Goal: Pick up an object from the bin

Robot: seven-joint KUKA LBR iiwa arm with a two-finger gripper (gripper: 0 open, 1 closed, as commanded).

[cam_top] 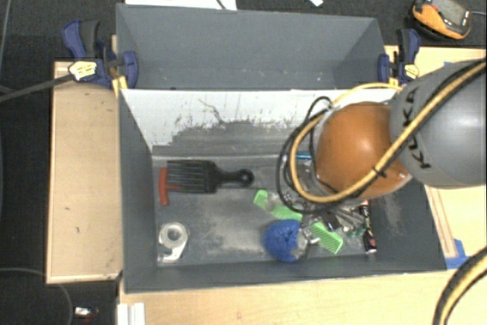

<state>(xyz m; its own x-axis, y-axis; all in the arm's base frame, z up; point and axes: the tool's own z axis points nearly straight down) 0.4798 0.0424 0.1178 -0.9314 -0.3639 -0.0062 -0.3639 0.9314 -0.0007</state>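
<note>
My gripper [310,231] is low in the bin's front right part, mostly hidden under the arm's orange cover. Just left of it, touching or nearly touching, lies a blue fuzzy ball [281,240]. A green flat piece [268,202] sticks out from under the gripper toward the upper left. Another green piece [330,241] lies just to its right; I cannot tell whether the two are one thing. A small black and red item [370,237] lies by the right wall.
A black brush with a red edge [199,179] lies at the bin's middle left, handle pointing right. A silvery roll-like thing [173,238] sits in the front left corner. Bare floor lies between these and the gripper.
</note>
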